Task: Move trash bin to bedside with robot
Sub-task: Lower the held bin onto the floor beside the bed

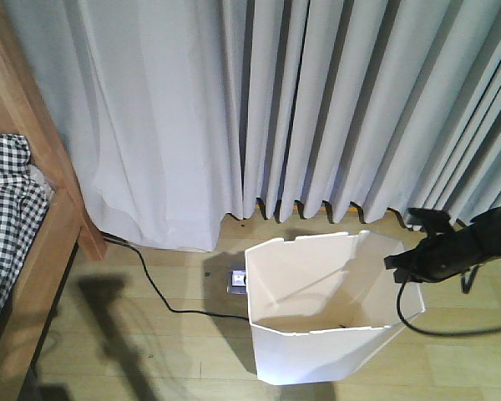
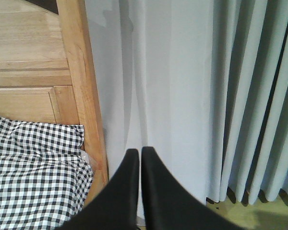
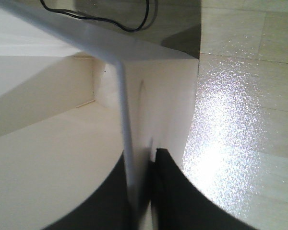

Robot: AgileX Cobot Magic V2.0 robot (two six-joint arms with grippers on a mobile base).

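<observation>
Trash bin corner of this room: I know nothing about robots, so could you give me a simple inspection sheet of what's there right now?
Surface: light wood-plank floor, glossy under the light.
Job's things: white trash bin stands upright on the floor, apart from the bed at the left, which has checked bedding.
Clutter: small socket plate in the floor by the bin's rear left corner.
Grippers: right gripper shut on the bin's right wall, one finger inside, one outside; left gripper shut, empty, in the air facing the curtains.
Cables: black floor cable runs from near the bed leg to the bin's left side; arm cable loops beside the bin.
Surroundings: grey pleated curtains reaching the floor.
</observation>
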